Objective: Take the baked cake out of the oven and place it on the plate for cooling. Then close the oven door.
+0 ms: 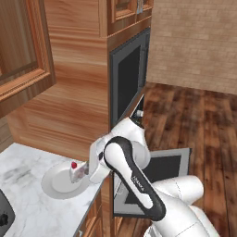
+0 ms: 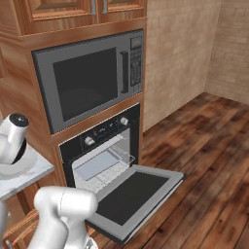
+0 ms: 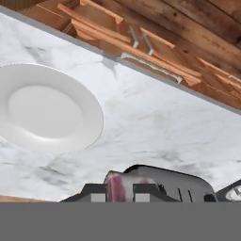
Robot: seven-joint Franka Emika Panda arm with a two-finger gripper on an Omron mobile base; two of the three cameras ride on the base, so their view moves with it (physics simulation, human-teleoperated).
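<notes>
The baked cake (image 1: 77, 174), a small white slice with pinkish sides and a red berry, is pinched in my gripper (image 1: 84, 171), which is shut on it. It hangs over the right part of the round white plate (image 1: 58, 184) on the marble counter; I cannot tell whether it touches. In the hand view the cake (image 3: 115, 184) shows between my fingertips (image 3: 95, 193), with my gripper (image 3: 118, 193) to the lower right of the plate (image 3: 44, 108). The black oven (image 2: 104, 130) stands open, and its door (image 2: 136, 194) lies folded down flat.
A grey-framed microwave (image 2: 92, 78) sits above the oven. A glass tray (image 2: 102, 163) rests on the oven rack. The open door (image 1: 159, 173) juts out over the wood floor beside my base. A dark appliance (image 1: 4, 213) stands at the counter's near-left corner.
</notes>
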